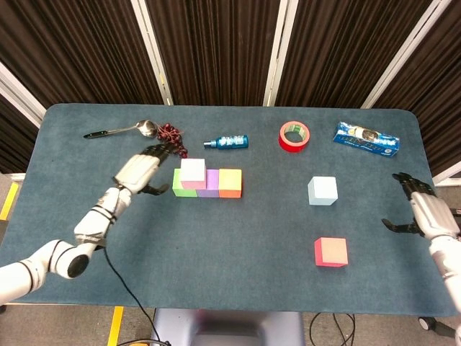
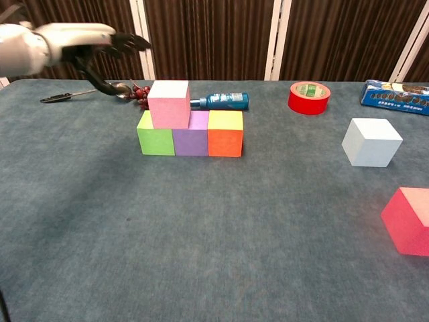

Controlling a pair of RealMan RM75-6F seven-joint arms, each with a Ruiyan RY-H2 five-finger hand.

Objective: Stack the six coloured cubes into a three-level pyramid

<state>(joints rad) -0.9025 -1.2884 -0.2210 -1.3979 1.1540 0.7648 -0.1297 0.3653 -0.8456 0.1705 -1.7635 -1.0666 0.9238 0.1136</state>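
A pink cube (image 2: 169,103) rests on the second level, straddling the seam between a green cube (image 2: 155,137) and a purple cube (image 2: 191,139). An orange cube with a yellow top (image 2: 225,133) touches the purple cube's right side, so the three form the base row near the middle of the blue-carpeted counter (image 2: 201,235). A pale blue cube (image 2: 371,141) stands alone, well apart to the right of the row. A red cube (image 1: 330,251) lies nearer the front edge on the same side, also apart from the others.

The left robot hand (image 1: 140,170) hovers just left of the stack, released, with its fingers spread and touching no cube. In the chest view it (image 2: 80,41) appears raised above the counter, level with or higher than the pink cube's top. The right robot hand (image 1: 421,214) sits near the counter's right edge, likewise released and holding nothing, well apart from the pale blue and red cubes.

Behind the stack lies a blue bottle (image 2: 223,101) on its side. To its left are a cluster of dark red beads (image 1: 171,134) and a metal spoon (image 1: 119,130). A roll of red tape (image 2: 309,97) lies flat further right. A blue snack packet (image 1: 366,139) lies near the far right corner.
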